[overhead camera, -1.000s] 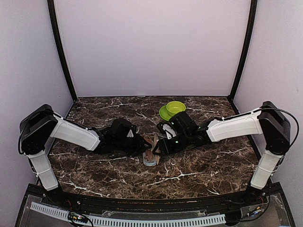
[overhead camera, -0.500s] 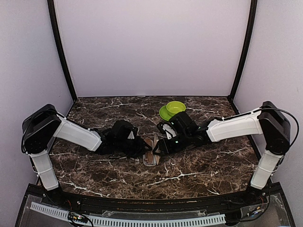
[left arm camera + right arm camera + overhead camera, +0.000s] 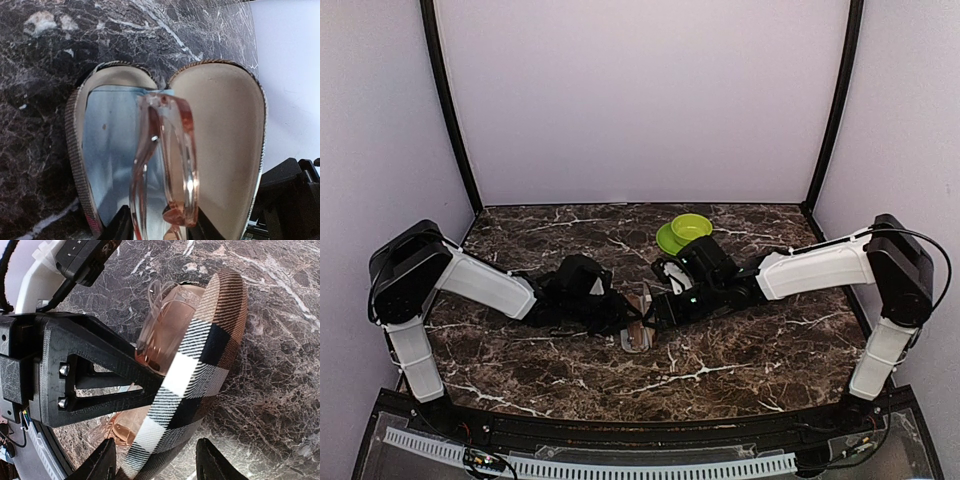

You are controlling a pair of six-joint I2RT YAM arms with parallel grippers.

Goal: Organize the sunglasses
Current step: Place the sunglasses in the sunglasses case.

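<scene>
— So, where have they got to with it?

— Packing, I'd say. The right gripper [image 3: 157, 460] has its open fingers loosely around the lid of the plaid case [image 3: 200, 355], which is propped open on the marble table [image 3: 750, 350]. The pink sunglasses [image 3: 165, 165] are folded and on edge in the mouth of the open case, over the blue-lined half. The left gripper [image 3: 159, 231] has a finger on either side of them.

— Has the left one let go?

— Can't tell from where I stand. Its fingers are mostly hidden behind the glasses, so they may be clamped or merely loose around them.

— And next?

— My guess is the glasses need to settle flat on the lining and the left arm has to draw back clear of the lid. Then the right can fold the lid down. If the glasses sit proud, the lid could jam on them.
</scene>
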